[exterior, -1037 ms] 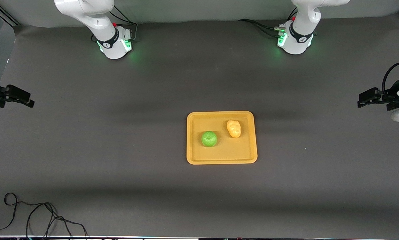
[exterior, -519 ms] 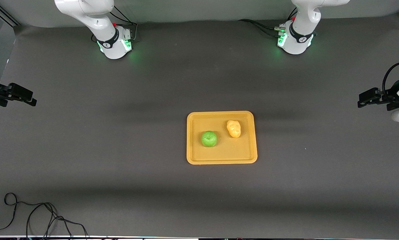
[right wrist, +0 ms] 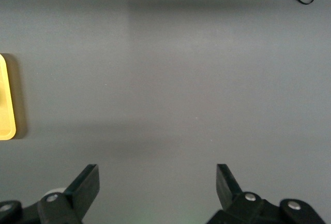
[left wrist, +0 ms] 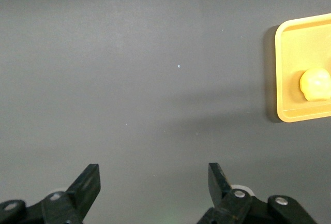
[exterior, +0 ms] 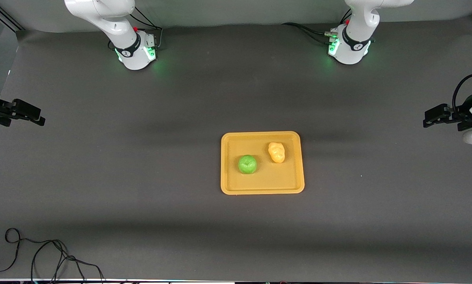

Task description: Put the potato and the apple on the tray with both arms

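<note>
The apple [exterior: 247, 164] and the potato [exterior: 276, 152] are seen resting apart on the tray [exterior: 262, 189] at mid-table [exterior: 141, 177]. The left hand [exterior: 431, 117] and right hand [exterior: 32, 117] are held wide open and empty over the table's ends. The placing is judged finished; only parking is called for.

Table [exterior: 149, 221]: dark grey matte cover, faint lengthwise shadow bands. Black cable [exterior: 42, 256]: loose loops at the corner nearest the front camera, right arm's end.
</note>
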Action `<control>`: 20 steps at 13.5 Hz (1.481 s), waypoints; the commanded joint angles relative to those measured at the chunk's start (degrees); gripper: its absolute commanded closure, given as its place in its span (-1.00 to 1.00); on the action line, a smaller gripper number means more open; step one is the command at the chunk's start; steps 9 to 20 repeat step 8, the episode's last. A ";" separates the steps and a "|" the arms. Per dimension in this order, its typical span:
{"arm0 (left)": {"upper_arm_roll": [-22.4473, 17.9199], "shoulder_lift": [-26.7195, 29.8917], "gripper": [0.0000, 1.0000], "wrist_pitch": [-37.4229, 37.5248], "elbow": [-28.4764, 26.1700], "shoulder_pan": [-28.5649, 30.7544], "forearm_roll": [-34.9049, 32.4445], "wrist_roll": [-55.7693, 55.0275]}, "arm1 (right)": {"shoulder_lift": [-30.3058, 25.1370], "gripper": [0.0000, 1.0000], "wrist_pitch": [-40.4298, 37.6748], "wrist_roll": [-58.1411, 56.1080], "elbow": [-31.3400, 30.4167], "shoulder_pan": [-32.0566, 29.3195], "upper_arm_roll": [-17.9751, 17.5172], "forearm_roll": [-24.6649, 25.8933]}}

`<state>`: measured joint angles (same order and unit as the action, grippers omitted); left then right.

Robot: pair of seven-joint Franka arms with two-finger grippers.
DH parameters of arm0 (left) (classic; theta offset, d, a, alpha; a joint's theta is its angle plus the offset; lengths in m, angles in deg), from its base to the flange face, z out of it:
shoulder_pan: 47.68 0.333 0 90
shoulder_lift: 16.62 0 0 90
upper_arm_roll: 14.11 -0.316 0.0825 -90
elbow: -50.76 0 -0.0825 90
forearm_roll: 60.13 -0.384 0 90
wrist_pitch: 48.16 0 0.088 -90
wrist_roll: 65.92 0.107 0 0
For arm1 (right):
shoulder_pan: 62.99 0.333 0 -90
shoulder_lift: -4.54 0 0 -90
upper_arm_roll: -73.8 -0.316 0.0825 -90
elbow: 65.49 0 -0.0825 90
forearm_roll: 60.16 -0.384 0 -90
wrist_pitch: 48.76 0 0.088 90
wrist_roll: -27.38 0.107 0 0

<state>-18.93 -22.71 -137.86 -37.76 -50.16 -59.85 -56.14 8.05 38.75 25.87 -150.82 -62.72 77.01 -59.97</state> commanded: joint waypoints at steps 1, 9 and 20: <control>-0.10 0.56 -0.87 -0.48 -0.16 -0.16 -0.72 0.50 | -0.53 -1.00 -0.06 0.19 -0.01 0.26 0.13 0.24; -0.10 0.56 -0.87 -0.48 -0.16 -0.16 -0.72 0.50 | -0.44 -1.00 -0.06 -0.16 -0.01 0.00 0.31 0.15; -0.10 0.56 -0.87 -0.48 -0.16 -0.16 -0.72 0.50 | -0.44 -1.00 -0.06 -0.16 -0.01 0.00 0.31 0.15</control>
